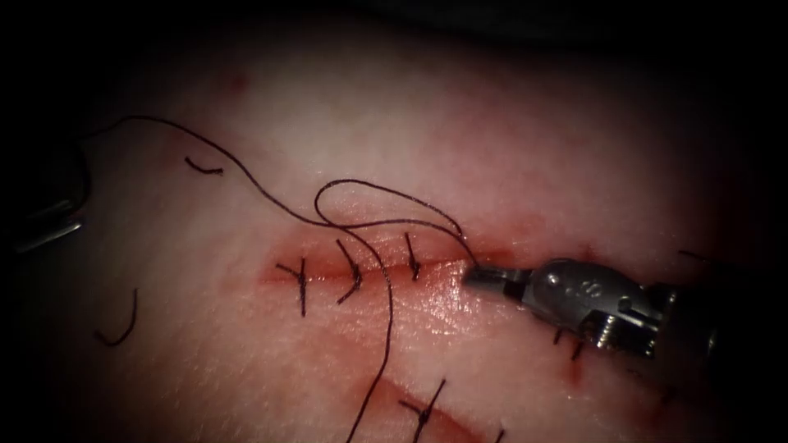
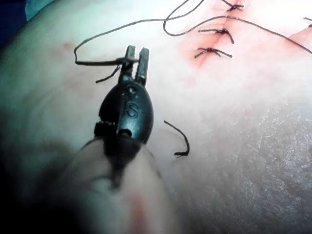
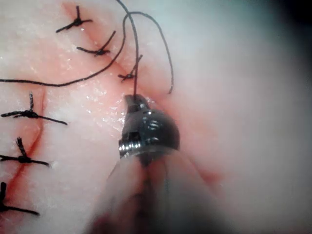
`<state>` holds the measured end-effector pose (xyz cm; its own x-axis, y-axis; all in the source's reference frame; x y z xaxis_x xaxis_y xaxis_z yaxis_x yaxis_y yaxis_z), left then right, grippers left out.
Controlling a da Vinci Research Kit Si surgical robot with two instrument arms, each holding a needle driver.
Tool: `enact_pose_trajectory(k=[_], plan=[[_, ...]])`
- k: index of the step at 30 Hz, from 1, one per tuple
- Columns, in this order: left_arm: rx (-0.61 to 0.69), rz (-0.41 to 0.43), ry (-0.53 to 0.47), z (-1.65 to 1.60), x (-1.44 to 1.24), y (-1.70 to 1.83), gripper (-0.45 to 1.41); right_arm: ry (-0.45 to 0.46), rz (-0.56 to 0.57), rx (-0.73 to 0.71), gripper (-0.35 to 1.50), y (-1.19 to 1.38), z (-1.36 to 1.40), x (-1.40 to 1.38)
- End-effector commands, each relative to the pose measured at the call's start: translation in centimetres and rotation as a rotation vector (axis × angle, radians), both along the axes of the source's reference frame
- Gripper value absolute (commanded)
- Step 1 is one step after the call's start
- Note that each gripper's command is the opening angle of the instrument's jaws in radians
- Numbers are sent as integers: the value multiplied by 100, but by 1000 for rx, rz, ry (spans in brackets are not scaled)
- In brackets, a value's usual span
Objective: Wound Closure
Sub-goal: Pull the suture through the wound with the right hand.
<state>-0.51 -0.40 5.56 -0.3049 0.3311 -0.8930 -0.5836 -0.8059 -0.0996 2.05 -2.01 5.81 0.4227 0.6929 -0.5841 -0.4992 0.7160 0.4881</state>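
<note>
The right gripper (image 1: 480,275) pinched the thread (image 1: 386,194) at the cut (image 1: 369,271) in the tissue (image 1: 492,148). The left gripper (image 2: 135,54) pinched the needle at the thread's far end.

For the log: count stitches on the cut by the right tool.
3: left stitch, middle stitch, right stitch, beside the right pincer; more may hide beneath. It holds thread, left pincer the needle.

The left tool (image 1: 49,221) lay mostly cut off at the endoscope view's left edge. The thread (image 1: 373,394) ran off the bottom edge. The needle was in the left tool's jaws.
</note>
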Motion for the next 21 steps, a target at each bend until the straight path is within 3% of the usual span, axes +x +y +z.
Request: enact_pose_trajectory(k=[1, 9, 15, 20, 21], plan=[[-6, 6, 3, 9, -7, 4, -45, 40, -52, 18, -35, -28, -14, 13], [14, 29, 4, 32, -24, 4, -45, 118, -215, 31, -35, -114, -109, 29], [26, 51, 5, 42, -20, 4, -45, 211, -354, 38, -35, -170, -192, 60], [39, 50, 18, 47, -15, 4, -45, 288, -395, -26, -35, -192, -233, 93], [39, 53, 19, 47, -14, 4, -45, 304, -398, -53, -23, -191, -233, 96]])
